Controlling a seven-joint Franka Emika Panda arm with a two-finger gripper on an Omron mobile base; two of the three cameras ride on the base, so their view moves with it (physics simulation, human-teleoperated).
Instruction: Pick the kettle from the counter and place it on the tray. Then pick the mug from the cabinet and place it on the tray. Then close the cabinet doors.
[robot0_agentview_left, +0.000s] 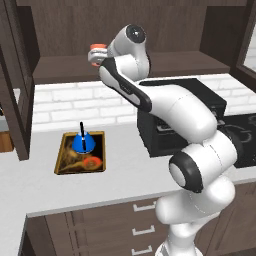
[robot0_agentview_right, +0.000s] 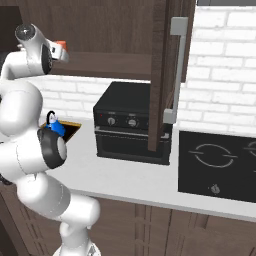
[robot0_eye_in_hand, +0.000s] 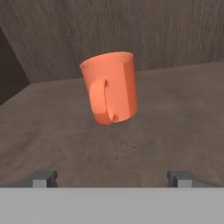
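Observation:
The orange mug (robot0_eye_in_hand: 111, 89) stands on the dark wooden shelf of the cabinet (robot0_agentview_left: 165, 62), its handle turned toward the hand camera. My gripper (robot0_eye_in_hand: 112, 177) is open and level with the shelf, a short way in front of the mug, with nothing between its fingertips (robot0_eye_in_hand: 43, 178). In the left base view the mug (robot0_agentview_left: 97, 48) peeks out behind the raised arm. The blue kettle (robot0_agentview_left: 83, 142) sits upright on the gold-rimmed tray (robot0_agentview_left: 67, 167) on the counter (robot0_agentview_left: 125, 175). Both cabinet doors (robot0_agentview_right: 160, 75) hang open.
A black oven (robot0_agentview_right: 130, 125) stands on the counter right of the tray, under the open right door with its silver handle (robot0_agentview_right: 178, 70). A black cooktop (robot0_agentview_right: 220, 165) lies further right. The left door (robot0_agentview_left: 12, 100) hangs beside the tray.

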